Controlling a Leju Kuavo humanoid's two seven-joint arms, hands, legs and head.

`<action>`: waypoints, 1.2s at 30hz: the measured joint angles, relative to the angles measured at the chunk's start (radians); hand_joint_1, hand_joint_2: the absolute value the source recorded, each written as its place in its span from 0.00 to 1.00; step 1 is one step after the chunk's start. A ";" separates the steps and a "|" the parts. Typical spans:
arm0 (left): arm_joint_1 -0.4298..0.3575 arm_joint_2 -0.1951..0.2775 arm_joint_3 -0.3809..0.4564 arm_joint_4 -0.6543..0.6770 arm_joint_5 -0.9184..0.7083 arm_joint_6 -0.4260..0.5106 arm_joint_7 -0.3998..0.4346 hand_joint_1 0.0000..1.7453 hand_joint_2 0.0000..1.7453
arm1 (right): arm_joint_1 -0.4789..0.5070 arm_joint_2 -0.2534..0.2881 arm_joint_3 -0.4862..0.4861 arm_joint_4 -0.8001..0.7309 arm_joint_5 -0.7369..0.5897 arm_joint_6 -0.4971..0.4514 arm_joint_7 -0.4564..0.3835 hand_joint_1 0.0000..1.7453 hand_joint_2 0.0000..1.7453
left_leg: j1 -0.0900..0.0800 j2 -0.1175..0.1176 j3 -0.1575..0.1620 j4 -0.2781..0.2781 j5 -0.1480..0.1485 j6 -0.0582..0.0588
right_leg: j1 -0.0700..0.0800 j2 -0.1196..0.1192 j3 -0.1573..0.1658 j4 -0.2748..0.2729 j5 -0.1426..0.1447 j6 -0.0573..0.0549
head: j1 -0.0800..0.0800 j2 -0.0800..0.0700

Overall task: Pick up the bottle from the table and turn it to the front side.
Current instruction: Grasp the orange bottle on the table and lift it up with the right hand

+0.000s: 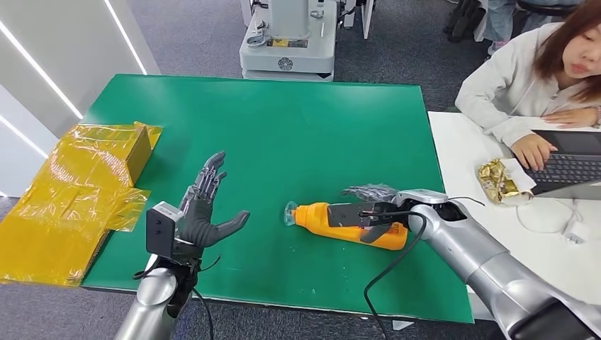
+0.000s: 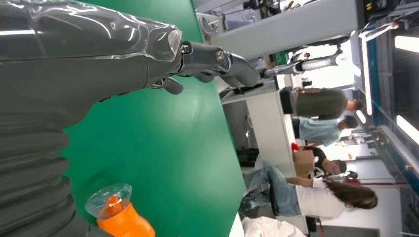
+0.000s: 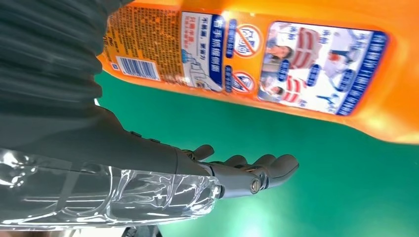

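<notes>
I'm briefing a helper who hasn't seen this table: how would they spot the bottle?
Start at the green table and look to its near edge, on the robot's right. The orange bottle lies there on its side, clear cap pointing towards the left hand, with the right hand over its body. Nothing else on the green is orange.

Green table (image 1: pixel 283 127) with orange bottle (image 1: pixel 333 223)
</notes>
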 joint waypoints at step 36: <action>0.016 -0.004 0.003 0.003 0.025 -0.019 -0.005 0.00 1.00 | 0.074 -0.118 0.052 -0.127 -0.043 -0.032 0.073 0.51 1.00 | 0.000 0.000 0.000 0.000 0.000 0.000 | 0.000 0.000 0.000 0.000 0.000 0.000 | 0.000 0.000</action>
